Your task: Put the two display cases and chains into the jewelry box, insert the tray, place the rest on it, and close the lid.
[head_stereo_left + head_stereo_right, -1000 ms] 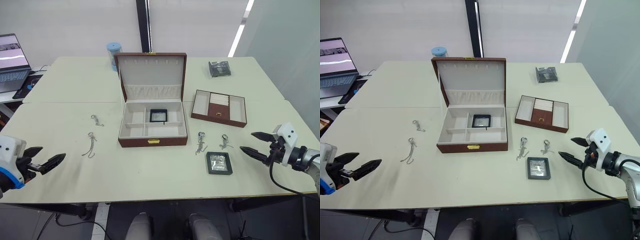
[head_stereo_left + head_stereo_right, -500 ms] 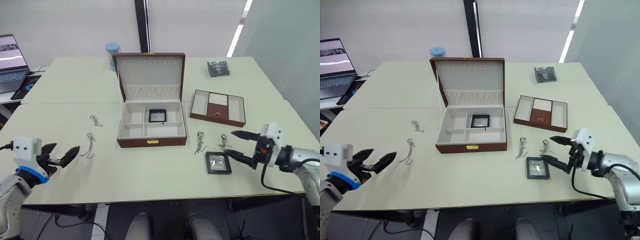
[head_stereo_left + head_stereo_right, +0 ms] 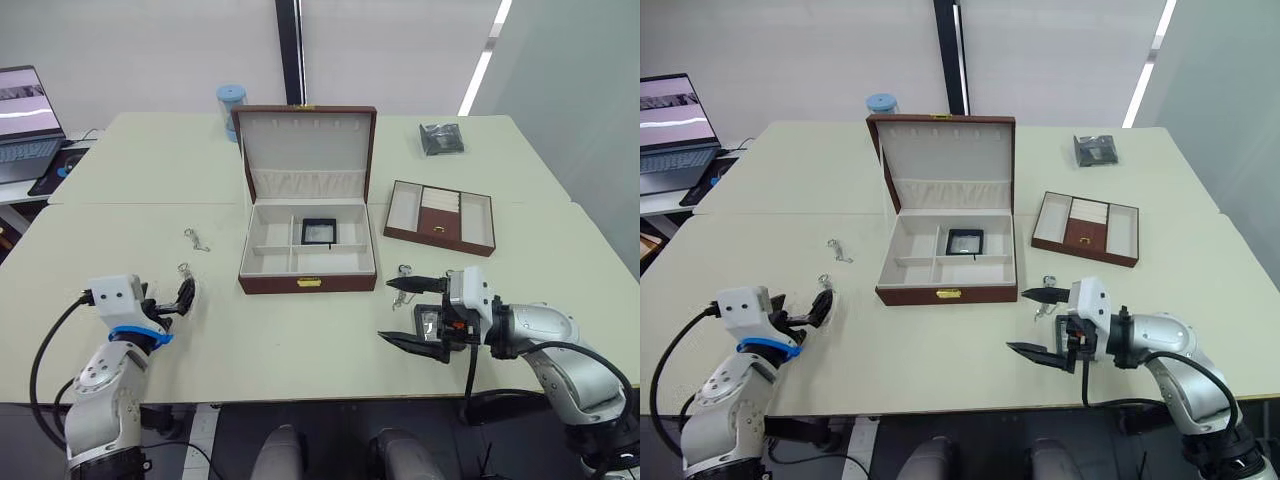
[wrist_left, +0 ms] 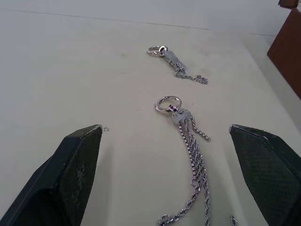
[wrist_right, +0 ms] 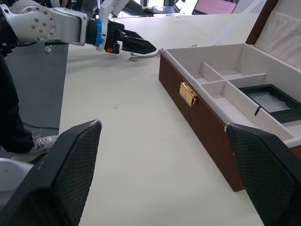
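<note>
The jewelry box (image 3: 306, 262) stands mid-table with its lid (image 3: 305, 141) raised. One display case (image 3: 319, 230) lies in a rear compartment. The other display case (image 3: 430, 324) lies on the table right of the box, partly covered by my right gripper (image 3: 396, 313). That gripper is open, with its fingers pointing left past the case toward the box front (image 5: 207, 117). My left gripper (image 4: 164, 129) is open low over the table, its fingers either side of a chain (image 4: 187, 141). A second chain (image 4: 176, 64) lies beyond it. The tray (image 3: 440, 217) sits right of the box.
Another silver piece (image 3: 403, 271) lies by my right gripper's upper finger. A dark shiny packet (image 3: 440, 138) lies at the back right. A blue-lidded cup (image 3: 229, 106) stands behind the box, and a laptop (image 3: 25, 120) sits at the far left.
Both arms have moved inward. My left gripper has moved down to the nearer chain. My right gripper has swung left over the display case on the table.
</note>
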Available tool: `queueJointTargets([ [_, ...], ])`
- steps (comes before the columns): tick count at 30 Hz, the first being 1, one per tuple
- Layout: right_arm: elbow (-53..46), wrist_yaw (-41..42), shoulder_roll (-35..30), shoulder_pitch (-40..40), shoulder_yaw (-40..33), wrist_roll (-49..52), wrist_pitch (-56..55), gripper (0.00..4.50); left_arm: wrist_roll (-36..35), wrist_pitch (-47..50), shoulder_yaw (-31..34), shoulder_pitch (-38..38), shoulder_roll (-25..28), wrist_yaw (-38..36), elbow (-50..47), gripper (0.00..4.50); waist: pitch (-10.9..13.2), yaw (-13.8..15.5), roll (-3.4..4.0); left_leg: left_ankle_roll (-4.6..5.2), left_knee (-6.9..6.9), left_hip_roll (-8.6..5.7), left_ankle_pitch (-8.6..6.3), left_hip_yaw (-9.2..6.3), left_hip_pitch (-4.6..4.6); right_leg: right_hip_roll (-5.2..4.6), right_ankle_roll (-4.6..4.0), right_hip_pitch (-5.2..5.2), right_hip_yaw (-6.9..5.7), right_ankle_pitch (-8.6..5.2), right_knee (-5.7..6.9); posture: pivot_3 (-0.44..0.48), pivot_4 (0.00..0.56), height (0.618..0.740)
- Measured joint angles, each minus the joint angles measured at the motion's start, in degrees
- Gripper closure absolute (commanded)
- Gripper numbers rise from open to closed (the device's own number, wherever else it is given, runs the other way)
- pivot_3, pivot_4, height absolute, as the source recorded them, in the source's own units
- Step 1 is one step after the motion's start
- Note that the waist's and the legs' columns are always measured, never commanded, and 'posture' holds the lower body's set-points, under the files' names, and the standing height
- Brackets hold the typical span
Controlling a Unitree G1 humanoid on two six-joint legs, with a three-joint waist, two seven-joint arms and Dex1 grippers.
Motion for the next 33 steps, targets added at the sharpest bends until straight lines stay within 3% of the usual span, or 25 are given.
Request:
queueJointTargets([
  [9, 0.0, -1.7, 1.0, -0.7, 1.9, -0.2, 0.9, 0.00, 3.4, -4.6, -4.0, -5.1, -2.2, 5.3, 5.5, 0.02, 0.0, 0.1, -0.02, 0.00, 0.00, -0.02, 0.00, -0.06, 0.01, 0.00, 0.00, 0.05, -0.07, 0.00, -0.02, 0.000, 0.150, 0.740],
  [21, 0.0, -2.1, 0.9, -0.6, 2.0, -0.2, 0.9, 0.00, 4.5, -6.0, -5.4, -5.2, -3.2, 9.0, 6.0, 0.02, 0.0, 0.1, 0.02, -0.01, -0.02, -0.04, 0.00, -0.10, 0.12, -0.01, 0.00, 0.19, -0.11, 0.00, -0.07, 0.000, 0.150, 0.740],
  [24, 0.0, -2.0, 0.8, -0.6, 2.0, -0.2, 0.9, 0.00, 3.9, -5.2, -5.3, -5.2, -3.2, 8.9, 5.8, 0.60, -0.1, 0.1, 0.07, -0.01, -0.02, -0.05, 0.00, -0.09, 0.14, -0.01, 0.00, 0.22, -0.10, 0.00, -0.09, 0.000, 0.150, 0.740],
  [33, 0.0, -1.8, 0.4, -0.5, 2.0, -0.1, 1.0, 0.00, 3.0, -1.0, -5.2, -5.6, -2.2, 8.8, 5.6, 3.33, -0.2, 0.0, 0.26, -0.01, -0.13, -0.05, 0.00, 0.01, 0.44, -0.01, 0.01, 0.41, 0.02, -0.01, -0.12, 0.000, 0.150, 0.740],
])
